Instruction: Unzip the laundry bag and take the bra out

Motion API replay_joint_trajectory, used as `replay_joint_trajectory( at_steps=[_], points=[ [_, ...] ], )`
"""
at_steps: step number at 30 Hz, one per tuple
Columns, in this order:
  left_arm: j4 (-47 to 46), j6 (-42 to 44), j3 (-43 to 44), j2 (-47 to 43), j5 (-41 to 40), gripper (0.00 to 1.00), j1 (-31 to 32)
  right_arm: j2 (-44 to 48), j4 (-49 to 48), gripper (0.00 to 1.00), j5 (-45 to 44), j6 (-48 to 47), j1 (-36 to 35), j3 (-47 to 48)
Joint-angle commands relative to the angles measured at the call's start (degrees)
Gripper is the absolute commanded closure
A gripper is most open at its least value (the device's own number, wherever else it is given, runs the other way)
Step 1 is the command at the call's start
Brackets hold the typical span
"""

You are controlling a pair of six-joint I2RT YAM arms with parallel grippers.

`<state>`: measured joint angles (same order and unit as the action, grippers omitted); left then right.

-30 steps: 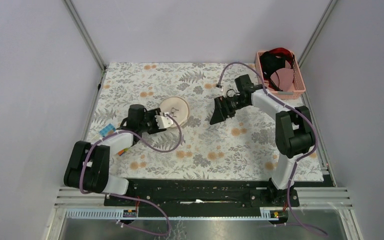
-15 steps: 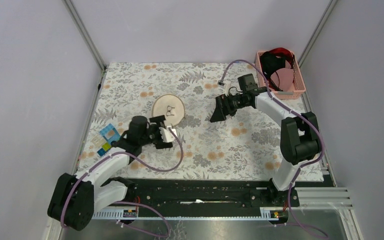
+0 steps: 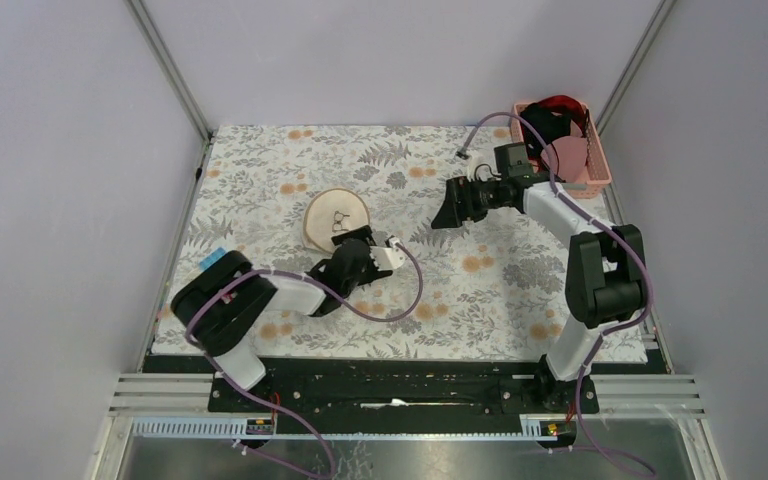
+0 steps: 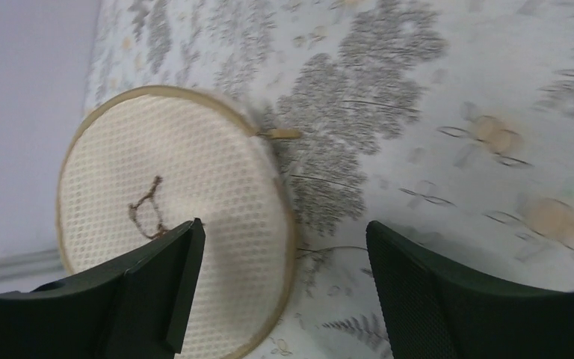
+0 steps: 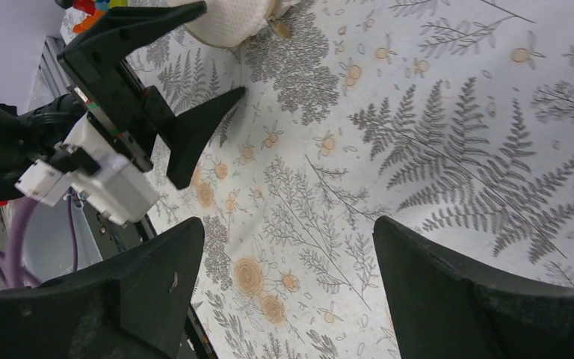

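Note:
The laundry bag lies flat and closed on the floral cloth, a round cream mesh case with a small dark drawing. In the left wrist view the bag fills the left side, and its tan zip pull sticks out at the rim. My left gripper is open and empty, just above the bag's near right edge. My right gripper is open and empty over bare cloth, well to the right of the bag. The right wrist view shows the left gripper below the bag. No bra shows.
A pink slatted basket with black and red garments stands at the far right corner, behind the right arm. A small blue object lies at the cloth's left edge. Metal frame posts stand at the far corners.
My left gripper has left the bag's left side, swung along its near side, and now points at its near right edge. The bag shifted slightly left. My right gripper moved slightly toward the far side.

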<state>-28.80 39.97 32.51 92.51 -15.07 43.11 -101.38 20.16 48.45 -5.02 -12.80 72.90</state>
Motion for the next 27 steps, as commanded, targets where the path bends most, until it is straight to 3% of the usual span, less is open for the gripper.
replay_joint_trajectory(
  at_steps=[1,6,8,10,17,27],
  points=[
    [-13.6,3.7,2.1,6.2,-14.0,0.17,-0.1,3.6,-1.7,0.09,-1.2,0.4,1.6,0.8],
    [-16.9,7.2,-0.1,8.6,-14.8,0.26,-0.1,4.7,-1.8,0.09,-1.7,-0.6,2.2,-0.3],
    [-18.4,8.5,-0.4,9.8,-15.2,0.38,-0.6,5.0,-1.9,0.09,-1.6,-0.6,2.3,-0.7],
    [-18.0,8.0,0.0,9.9,-15.4,0.56,-1.2,5.2,-2.2,0.09,-1.6,-0.7,2.3,-1.1],
    [-3.1,-1.5,4.0,-0.7,-4.8,1.00,-1.9,6.5,-5.0,0.09,-1.2,-0.5,2.2,-3.8],
    [13.9,-11.7,7.7,-13.4,19.7,1.00,-3.4,8.4,-10.8,0.12,1.6,3.2,0.7,-9.4]
  ],
)
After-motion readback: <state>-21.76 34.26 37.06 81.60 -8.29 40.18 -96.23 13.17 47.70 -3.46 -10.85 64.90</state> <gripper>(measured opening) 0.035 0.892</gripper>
